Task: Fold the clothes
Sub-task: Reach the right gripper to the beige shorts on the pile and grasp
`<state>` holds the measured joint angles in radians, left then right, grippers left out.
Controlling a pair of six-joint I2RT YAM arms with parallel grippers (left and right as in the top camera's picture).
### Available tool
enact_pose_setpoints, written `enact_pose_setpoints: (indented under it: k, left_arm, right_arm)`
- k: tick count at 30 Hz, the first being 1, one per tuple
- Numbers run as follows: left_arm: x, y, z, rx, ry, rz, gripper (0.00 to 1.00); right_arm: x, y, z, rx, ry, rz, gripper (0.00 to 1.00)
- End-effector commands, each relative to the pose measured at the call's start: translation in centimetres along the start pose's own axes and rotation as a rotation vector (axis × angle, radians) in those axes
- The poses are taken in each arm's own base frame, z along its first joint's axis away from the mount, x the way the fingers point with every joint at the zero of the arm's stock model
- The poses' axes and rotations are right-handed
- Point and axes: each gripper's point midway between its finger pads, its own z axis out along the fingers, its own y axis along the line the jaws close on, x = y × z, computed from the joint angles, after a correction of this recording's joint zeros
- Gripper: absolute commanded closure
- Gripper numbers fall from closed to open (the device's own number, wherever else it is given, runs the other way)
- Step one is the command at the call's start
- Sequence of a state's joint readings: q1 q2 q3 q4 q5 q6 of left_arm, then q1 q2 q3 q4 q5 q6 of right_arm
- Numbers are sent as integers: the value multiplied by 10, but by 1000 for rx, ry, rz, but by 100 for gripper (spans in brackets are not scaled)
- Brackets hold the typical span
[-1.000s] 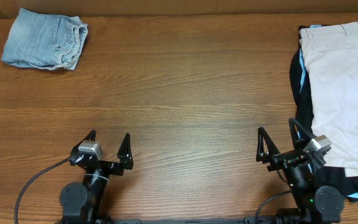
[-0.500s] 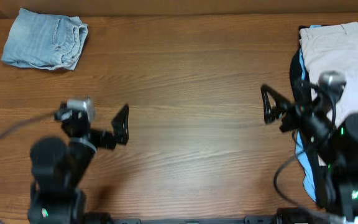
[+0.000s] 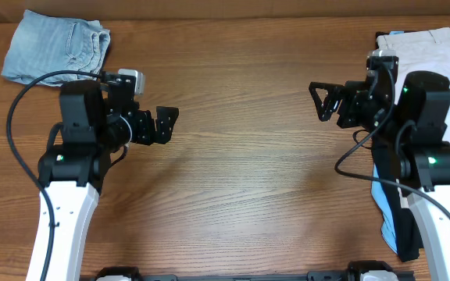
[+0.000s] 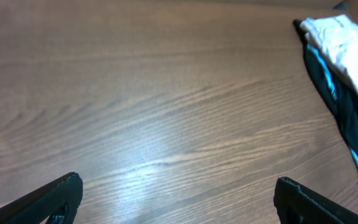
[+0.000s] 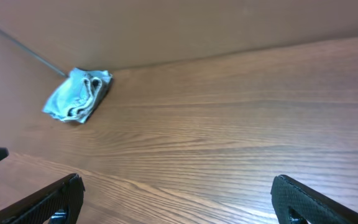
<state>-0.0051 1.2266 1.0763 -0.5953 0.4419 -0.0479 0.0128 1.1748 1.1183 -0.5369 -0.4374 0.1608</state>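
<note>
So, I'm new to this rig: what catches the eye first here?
The left hand and right hand hang open over the wooden table, facing each other. The denim shorts lie bundled at the far left corner, while beige shorts on black garments lie along the right edge.

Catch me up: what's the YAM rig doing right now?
Nothing is being handled yet. The left gripper and right gripper both hang open and empty above the bare middle of the table, facing each other. The denim shorts sit bundled at the far left corner. The beige shorts lie on the black and light-blue garments at the right edge, unfolded.
</note>
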Motion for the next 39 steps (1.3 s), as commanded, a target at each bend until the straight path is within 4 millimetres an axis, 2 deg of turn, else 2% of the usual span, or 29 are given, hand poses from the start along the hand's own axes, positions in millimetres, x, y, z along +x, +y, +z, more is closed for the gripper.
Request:
enact_pose_setpoints:
  k: [1,2,3,6,8,10,12,13,15,17,21,26,31,39]
  left_arm:
    - [0,-12,9,94,29,-2,0]
    - [0,-13,11,103,33,-5,0]
    - [0,-11,14,101,33,-4,0]
    - [-4,-11,15,101,17,4,0]
    - [-5,-10,15,100,14,6,0]
    - [-5,-10,15,101,16,5,0]
    - [-5,-10,15,100,16,5,0]
    - [-5,-10,15,101,16,5,0]
    - [-6,-10,15,101,9,8,0]
    - [-7,-10,15,101,9,9,0]
    - [-7,-6,15,78,9,8,0]
    - [-5,-7,15,79,13,6,0]
    - [-2,-6,15,78,28,-2,0]
    - [-1,-6,15,78,29,-2,0]
  right_arm:
    - [-13,-46,6,229,-38,10,0]
    - [-11,-58,9,286,-32,16,0]
    - [-6,-84,12,404,-23,65,0]
    - [6,-134,7,585,-16,208,1]
    - [11,-159,6,634,-4,252,1]
    - [17,-195,5,694,8,287,1]
    - [22,-219,6,739,26,278,2]
    - [28,-238,9,776,50,251,2]
    - [35,-252,21,784,115,134,2]
    - [45,-268,25,839,169,75,2]
    - [64,-285,34,867,254,18,3]
    - [77,-306,33,969,290,12,9]
    - [77,-310,31,994,290,8,20]
    - [90,-316,34,1008,330,6,25]
